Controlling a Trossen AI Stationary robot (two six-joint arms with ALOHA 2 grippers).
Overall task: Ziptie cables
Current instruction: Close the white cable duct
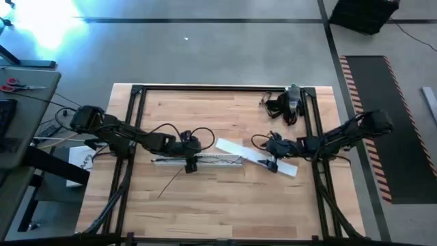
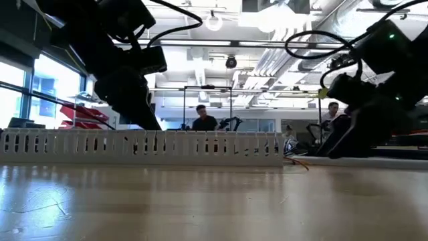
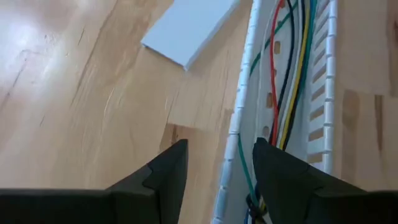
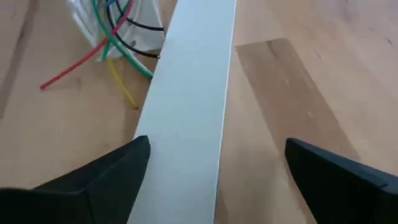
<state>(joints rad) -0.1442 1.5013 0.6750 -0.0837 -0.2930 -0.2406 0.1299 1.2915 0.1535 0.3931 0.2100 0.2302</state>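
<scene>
1. Red, green, yellow, black and white cables (image 3: 287, 81) lie bunched inside the white slotted channel (image 1: 198, 160) at mid-bench, their long axis running along the channel, across the bench from the left arm's side toward the right arm's.
2. At the end nearest the right arm the wire tips fan out of the channel mouth onto the wood, the red one splayed farthest.
3. Our left gripper (image 3: 217, 168) hovers low over the channel's middle, its fingers parted and straddling the far slotted wall; nothing is held.
4. Our right gripper (image 4: 217, 168) hangs wide open above the flat white cover strip (image 4: 186, 106), which lies at a slant beside the channel's end, empty too.
5. We judge the step in hand to be tightening the zip tie already around the bundle: we should close on its tail, not the wall, and pull.
6. A thin dark strand (image 1: 174, 179), the zip tie's tail, sticks out of the channel over the wooden bench (image 1: 225, 205).
</scene>
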